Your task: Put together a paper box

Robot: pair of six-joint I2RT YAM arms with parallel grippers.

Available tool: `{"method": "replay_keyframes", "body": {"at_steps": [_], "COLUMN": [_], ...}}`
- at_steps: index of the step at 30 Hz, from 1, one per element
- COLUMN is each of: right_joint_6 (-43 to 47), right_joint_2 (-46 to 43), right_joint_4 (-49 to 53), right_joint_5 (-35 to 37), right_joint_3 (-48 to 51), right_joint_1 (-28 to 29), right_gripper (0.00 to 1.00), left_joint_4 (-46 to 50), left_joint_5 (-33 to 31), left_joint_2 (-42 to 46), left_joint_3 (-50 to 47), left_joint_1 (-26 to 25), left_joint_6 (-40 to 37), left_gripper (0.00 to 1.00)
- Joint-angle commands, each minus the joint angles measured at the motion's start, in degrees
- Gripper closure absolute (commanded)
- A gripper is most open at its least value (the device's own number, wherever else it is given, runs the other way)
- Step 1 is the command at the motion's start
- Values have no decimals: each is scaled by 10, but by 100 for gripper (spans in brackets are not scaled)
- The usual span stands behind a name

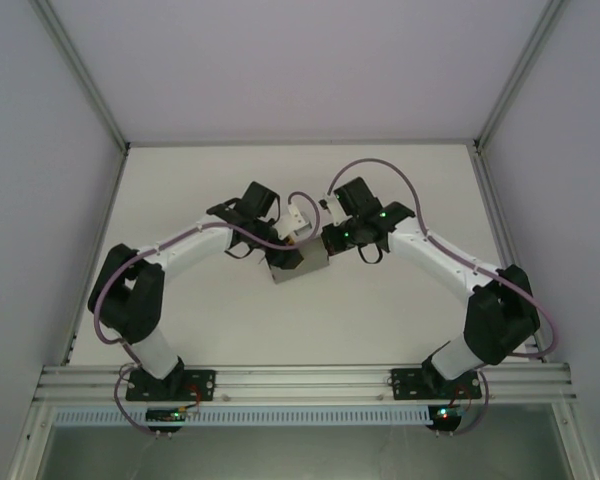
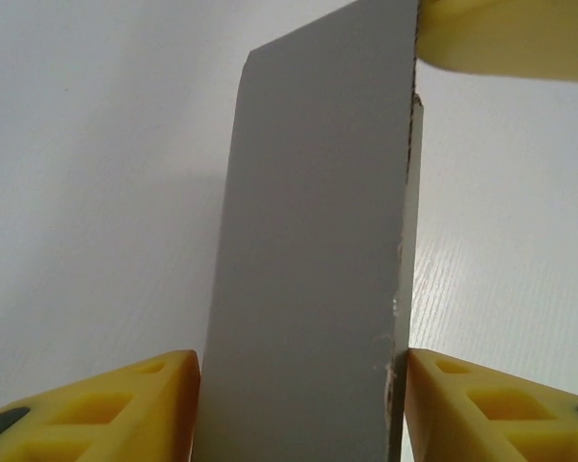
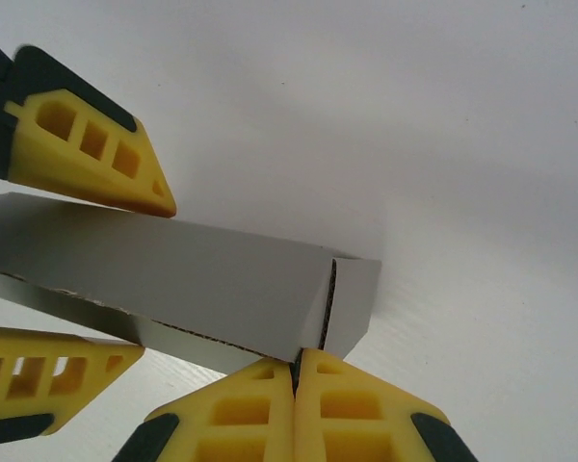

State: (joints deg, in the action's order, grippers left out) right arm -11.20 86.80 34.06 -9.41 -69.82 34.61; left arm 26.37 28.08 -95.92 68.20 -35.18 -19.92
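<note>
left jaws: astride the plain grey thin-cardboard paper box [image 2: 308, 250], squeezing or loose unclear | right jaws: pinched shut on its end-flap seam | box: between both jaw pairs, over white bench [image 1: 220, 320]

Box [image 1: 298, 266] is held up above mid-table [image 1: 400, 320], w/ both grippers at its ends: L gripper [image 1: 280, 243] at its left end, R gripper [image 1: 324, 240] at its right end, close together.

L wrist view: box panel stands upright btwn L fingers [image 2: 125, 409], one on each side, just beside its edges; can't tell if touching. An R finger [image 2: 501, 38] meets panel's far right corner.

R wrist view: R gripper tips are pinched together on box's near edge, by a corner. L fingers lie above & below box, to the left.
</note>
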Motion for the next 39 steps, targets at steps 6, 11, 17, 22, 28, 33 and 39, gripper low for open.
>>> {"method": "replay_keyframes", "body": {"at_steps": [6, 11, 17, 22, 28, 33, 39], "right_joint_6": [2, 34, 51, 54, 54, 55, 22], "right_joint_2": [-14, -43, -58, -49, -34, -19, -14], "right_joint_4": [7, -63, -140, -167, -179, -184, -201], "right_joint_5": [0, 2, 7, 8, -8, 2, 42], "right_joint_3": [35, 89, 129, 128, 126, 129, 137], "right_joint_1": [-3, -4, -7, -16, -27, -26, -7], "right_gripper": [86, 73, 67, 68, 73, 80, 99], "left_joint_4": [6, 18, 26, 44, 55, 52, 52], "left_joint_5": [33, 44, 58, 65, 68, 72, 55], "left_joint_2": [-5, -12, -17, -27, -35, -39, -43], "left_joint_3": [6, 14, 22, 33, 41, 44, 50], "left_joint_1": [-2, -1, -1, -3, -3, -3, -7], "left_joint_6": [-20, -25, -31, -40, -47, -45, -31], "left_gripper": [56, 60, 60, 60, 59, 59, 46]}}
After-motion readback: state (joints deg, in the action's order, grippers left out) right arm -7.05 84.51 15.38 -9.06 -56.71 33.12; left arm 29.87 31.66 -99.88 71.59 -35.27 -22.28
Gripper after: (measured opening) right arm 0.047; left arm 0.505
